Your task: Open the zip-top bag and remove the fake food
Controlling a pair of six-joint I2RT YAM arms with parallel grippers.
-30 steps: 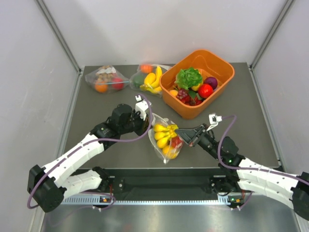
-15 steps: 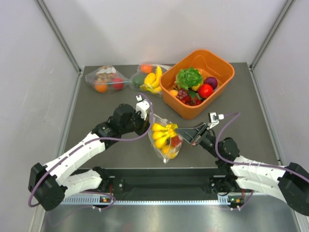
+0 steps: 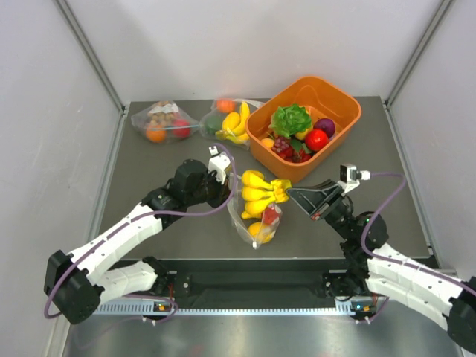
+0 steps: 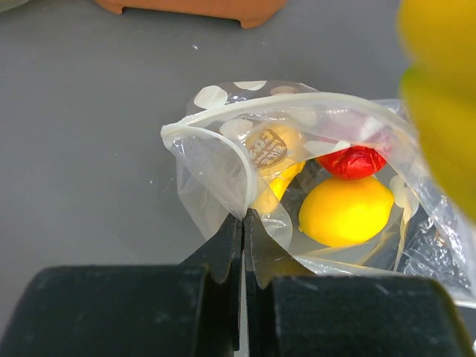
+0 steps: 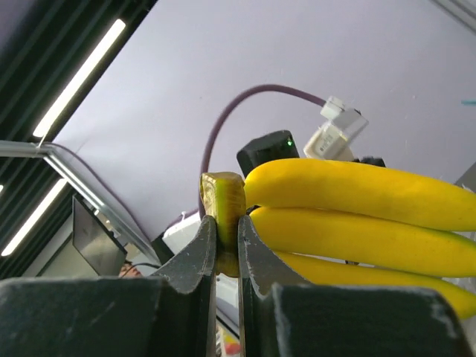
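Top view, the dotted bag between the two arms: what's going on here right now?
The left gripper has its jaws shut on the rim of the dotted bag, holding its mouth open. The right gripper has its jaws shut on the stem of the banana bunch, held in the air beside the bag's mouth. A lemon and a red fruit lie inside the bag, not yet taken out.

A robotics lab cell. White panels (image 3: 245,44) wall the grey worktop (image 3: 149,160); strip lights (image 5: 78,76) run overhead, upper left.
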